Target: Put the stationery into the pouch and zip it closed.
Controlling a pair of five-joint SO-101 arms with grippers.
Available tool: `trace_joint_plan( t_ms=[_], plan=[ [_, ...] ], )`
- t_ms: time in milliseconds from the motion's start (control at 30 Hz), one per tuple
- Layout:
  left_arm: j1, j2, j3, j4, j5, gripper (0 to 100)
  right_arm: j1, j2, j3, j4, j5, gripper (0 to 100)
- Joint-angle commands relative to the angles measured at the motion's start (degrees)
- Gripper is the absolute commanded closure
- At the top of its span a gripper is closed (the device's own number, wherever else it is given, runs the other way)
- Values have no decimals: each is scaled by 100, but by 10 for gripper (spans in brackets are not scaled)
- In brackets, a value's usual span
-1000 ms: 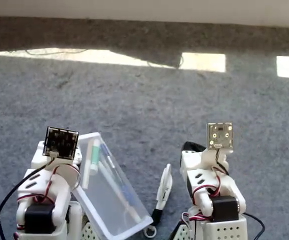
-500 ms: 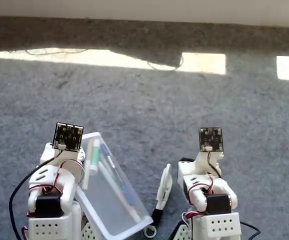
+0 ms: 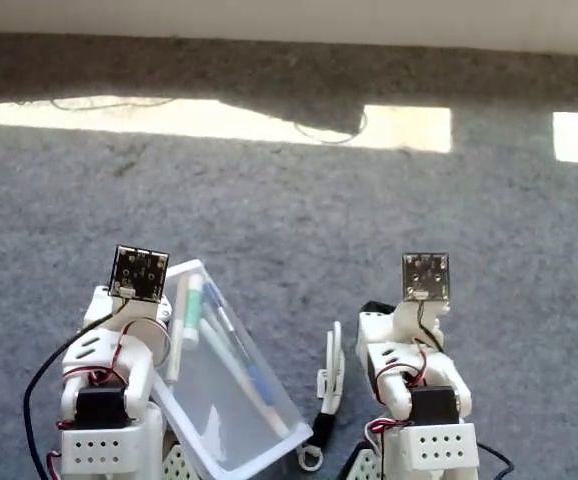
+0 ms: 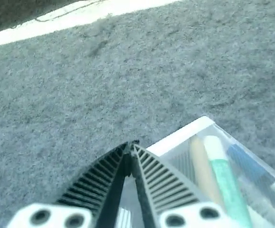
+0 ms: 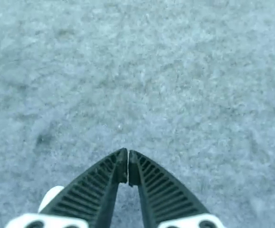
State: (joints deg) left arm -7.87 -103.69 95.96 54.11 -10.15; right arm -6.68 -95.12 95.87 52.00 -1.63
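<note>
A clear pouch point(image 3: 231, 410) with a white rim lies slanted on the grey carpet beside the left arm point(image 3: 134, 300). Inside it lie a green-and-white pen point(image 3: 191, 310), a blue pen point(image 3: 241, 355) and a beige pencil point(image 3: 177, 335). In the left wrist view my left gripper point(image 4: 130, 145) is shut and empty, just off the pouch's far corner point(image 4: 185, 135), where the green pen point(image 4: 220, 171) shows. A white stick-shaped item point(image 3: 330, 372) with a black end and a ring lies between the arms. My right gripper point(image 5: 128, 153) is shut over bare carpet.
Both arms are folded back over their bases at the near edge, the right arm point(image 3: 414, 350) close beside the white item. Grey carpet stretches far ahead. Sunlit patches point(image 3: 409, 125) and a thin cable point(image 3: 319, 135) lie at the back.
Both arms have lowered their grippers. The pouch's near end and the white item with the ring have shifted slightly to the right.
</note>
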Motion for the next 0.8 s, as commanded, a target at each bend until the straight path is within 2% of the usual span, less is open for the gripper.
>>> trace_joint_plan(
  t_ms=[0,133,500,767],
  plan=[
    [-22,-57,119,484,-35,993,215,-4,901,-110,0,991],
    [-22,-57,119,985,-35,993,488,4,901,-92,0,991],
    [-22,-57,119,2136,-26,993,629,-497,901,1095,0,991],
    [-22,-57,119,2207,-26,993,629,-963,901,1842,0,991]
  ],
)
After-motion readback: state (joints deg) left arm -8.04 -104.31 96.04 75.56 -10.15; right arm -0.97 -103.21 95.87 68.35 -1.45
